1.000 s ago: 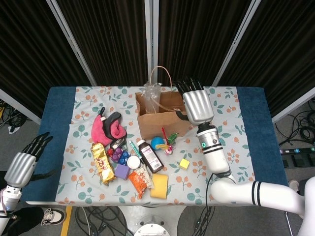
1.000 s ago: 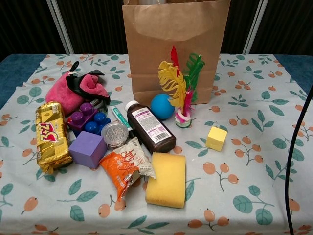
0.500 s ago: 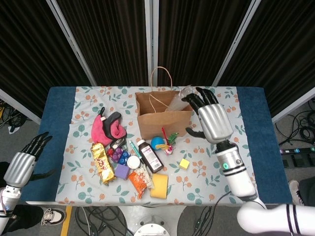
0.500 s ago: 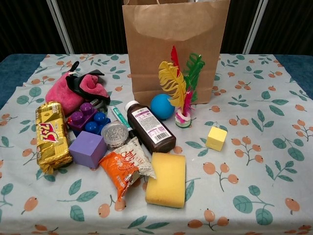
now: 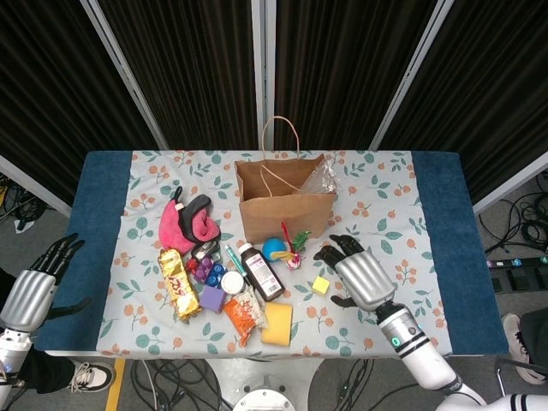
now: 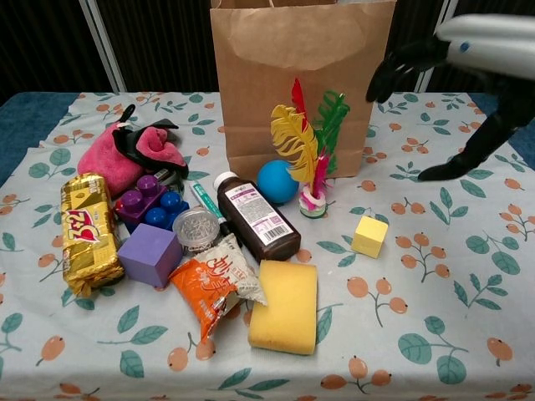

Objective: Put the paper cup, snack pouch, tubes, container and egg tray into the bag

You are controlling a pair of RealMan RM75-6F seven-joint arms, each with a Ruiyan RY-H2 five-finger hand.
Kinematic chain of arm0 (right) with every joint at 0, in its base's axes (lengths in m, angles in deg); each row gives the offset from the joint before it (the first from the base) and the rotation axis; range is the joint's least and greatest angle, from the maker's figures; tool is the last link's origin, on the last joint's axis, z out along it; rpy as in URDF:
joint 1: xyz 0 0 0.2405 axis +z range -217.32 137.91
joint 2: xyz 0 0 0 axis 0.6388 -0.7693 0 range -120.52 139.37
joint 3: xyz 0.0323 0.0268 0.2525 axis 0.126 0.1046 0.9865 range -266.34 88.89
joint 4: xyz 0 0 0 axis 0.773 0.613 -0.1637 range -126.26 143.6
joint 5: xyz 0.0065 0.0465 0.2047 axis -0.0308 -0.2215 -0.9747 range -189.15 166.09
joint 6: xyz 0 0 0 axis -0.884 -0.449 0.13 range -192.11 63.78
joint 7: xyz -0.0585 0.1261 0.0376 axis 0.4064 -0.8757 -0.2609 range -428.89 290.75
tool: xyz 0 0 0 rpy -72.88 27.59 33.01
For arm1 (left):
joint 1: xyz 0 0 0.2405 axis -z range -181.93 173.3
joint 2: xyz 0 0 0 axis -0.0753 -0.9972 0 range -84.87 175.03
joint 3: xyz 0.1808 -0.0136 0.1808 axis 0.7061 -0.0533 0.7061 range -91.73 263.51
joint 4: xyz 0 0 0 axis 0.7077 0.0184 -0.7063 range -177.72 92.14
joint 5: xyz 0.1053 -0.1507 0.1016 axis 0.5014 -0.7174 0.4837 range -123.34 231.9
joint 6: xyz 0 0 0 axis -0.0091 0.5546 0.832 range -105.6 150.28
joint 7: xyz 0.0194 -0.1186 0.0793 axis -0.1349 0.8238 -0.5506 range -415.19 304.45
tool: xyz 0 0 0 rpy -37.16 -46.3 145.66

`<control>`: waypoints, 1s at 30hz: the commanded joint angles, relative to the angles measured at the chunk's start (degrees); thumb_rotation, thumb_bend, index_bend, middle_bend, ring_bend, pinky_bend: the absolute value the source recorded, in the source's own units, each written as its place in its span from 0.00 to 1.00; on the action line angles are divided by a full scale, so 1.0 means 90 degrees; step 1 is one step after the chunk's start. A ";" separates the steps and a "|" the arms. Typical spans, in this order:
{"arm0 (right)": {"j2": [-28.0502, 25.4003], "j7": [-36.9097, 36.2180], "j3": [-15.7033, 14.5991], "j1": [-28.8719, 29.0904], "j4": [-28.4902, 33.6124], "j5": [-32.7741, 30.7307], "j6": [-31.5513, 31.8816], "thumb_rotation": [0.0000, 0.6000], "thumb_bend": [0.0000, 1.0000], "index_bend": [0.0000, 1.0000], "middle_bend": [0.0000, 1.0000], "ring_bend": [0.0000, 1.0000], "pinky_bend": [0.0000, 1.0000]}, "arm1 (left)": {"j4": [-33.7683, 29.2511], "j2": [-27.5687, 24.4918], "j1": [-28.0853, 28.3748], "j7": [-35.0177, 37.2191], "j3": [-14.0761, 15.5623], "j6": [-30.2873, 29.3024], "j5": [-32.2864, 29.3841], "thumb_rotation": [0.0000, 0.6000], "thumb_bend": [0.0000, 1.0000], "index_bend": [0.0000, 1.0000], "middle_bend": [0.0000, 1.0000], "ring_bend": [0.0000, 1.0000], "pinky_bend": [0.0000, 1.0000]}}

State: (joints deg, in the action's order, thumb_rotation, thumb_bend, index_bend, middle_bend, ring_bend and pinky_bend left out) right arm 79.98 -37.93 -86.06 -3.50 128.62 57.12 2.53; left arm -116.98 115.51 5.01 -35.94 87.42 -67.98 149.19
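While empty, right hand (image 5: 362, 276) fingers (image 6: 399, 67) spread.

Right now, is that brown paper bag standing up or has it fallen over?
Standing upright. The brown paper bag has its mouth open to the top in the head view, handle raised, and in the chest view its front face rises straight off the floral tablecloth.

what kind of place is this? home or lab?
Likely a lab or test cell, not a home: black curtain panels behind the table, loose cables on the floor, and assorted props beside a paper bag.
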 commanded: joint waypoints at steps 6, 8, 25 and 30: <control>0.1251 0.0754 0.0308 0.0581 -0.0330 -0.0059 -0.0463 1.00 0.01 0.29 0.26 0.10 0.14 | 0.0026 0.0060 -0.0040 -0.0023 0.0064 0.0035 0.0035 1.00 0.03 0.10 0.14 0.11 0.26; 0.1536 0.1044 0.0444 0.0770 -0.0385 -0.0263 -0.0532 1.00 0.01 0.29 0.26 0.10 0.14 | 0.0036 0.0072 -0.0044 -0.0027 0.0079 0.0035 0.0062 1.00 0.03 0.10 0.14 0.11 0.26; 0.3410 0.2861 0.1648 0.2852 -0.2405 -0.2437 -0.1141 1.00 0.02 0.30 0.26 0.10 0.14 | 0.0089 0.0134 -0.0047 0.0088 0.0002 -0.0064 0.0073 1.00 0.03 0.10 0.14 0.11 0.26; 0.3620 0.2791 0.1599 0.3277 -0.3095 -0.2722 -0.1567 1.00 0.02 0.30 0.25 0.09 0.14 | 0.0149 0.0131 -0.0050 0.0186 -0.0035 -0.0106 0.0054 1.00 0.03 0.10 0.14 0.11 0.26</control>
State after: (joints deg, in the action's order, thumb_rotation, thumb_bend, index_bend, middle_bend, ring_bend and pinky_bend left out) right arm 111.31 -12.89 -71.83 24.29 102.81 33.67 -9.96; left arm -115.71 116.69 4.57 -34.35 87.15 -68.90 149.72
